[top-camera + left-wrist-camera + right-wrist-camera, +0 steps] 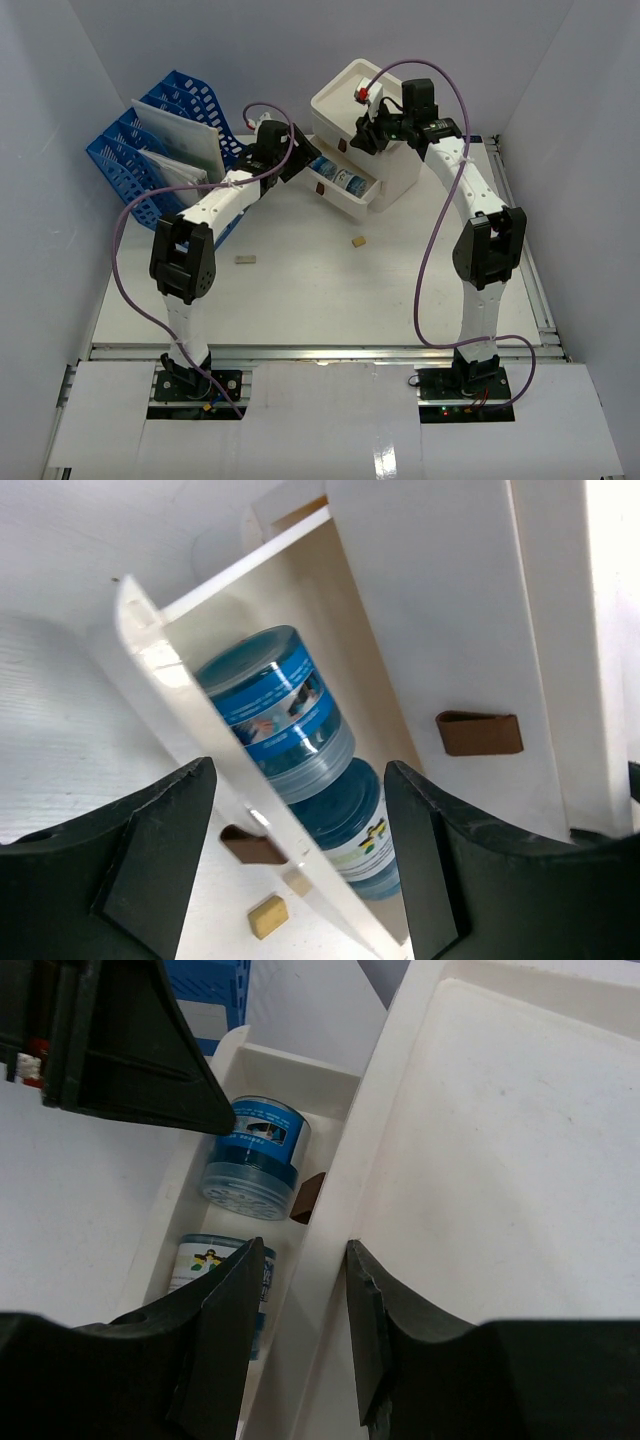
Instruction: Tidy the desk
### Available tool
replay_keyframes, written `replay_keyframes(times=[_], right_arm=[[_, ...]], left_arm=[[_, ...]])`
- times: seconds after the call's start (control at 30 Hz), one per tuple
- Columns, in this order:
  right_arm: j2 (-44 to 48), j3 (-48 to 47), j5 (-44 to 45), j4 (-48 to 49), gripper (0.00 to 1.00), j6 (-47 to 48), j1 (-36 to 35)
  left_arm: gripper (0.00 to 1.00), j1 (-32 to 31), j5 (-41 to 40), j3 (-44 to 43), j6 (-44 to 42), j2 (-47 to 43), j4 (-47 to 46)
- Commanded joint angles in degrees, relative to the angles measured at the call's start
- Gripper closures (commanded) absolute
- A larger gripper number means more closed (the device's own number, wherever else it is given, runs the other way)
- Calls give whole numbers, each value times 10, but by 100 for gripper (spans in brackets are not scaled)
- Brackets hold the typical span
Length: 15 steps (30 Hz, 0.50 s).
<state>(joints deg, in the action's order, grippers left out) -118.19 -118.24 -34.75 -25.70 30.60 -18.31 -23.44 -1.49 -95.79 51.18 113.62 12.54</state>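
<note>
Jars [275,715] are sitting in the drawer [336,201], blocks [357,240] are lying on the desk [300,300]; left gripper [300,770] spread, right gripper [302,1250] unclear

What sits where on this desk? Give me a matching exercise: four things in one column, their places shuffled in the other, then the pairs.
Things
1. jars
2. file rack
3. tan block
4. papers

Places
A. on the bare desk, in front of the drawer box
B. in the open drawer
C. at the desk's back left corner
D. standing in the file rack

Pairs: 1-B, 2-C, 3-A, 4-D
</note>
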Motion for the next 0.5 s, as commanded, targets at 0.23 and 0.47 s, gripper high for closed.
replay_keyframes(times=[0.23,0.47], right_arm=[[-27,21,-4,-60,58,-25,-8],[-23,31,-1,-59,59,-28,-8]], left_arm=[[21,1,-27,71,21,-93,70],[23,1,10,31,56,-35,78]])
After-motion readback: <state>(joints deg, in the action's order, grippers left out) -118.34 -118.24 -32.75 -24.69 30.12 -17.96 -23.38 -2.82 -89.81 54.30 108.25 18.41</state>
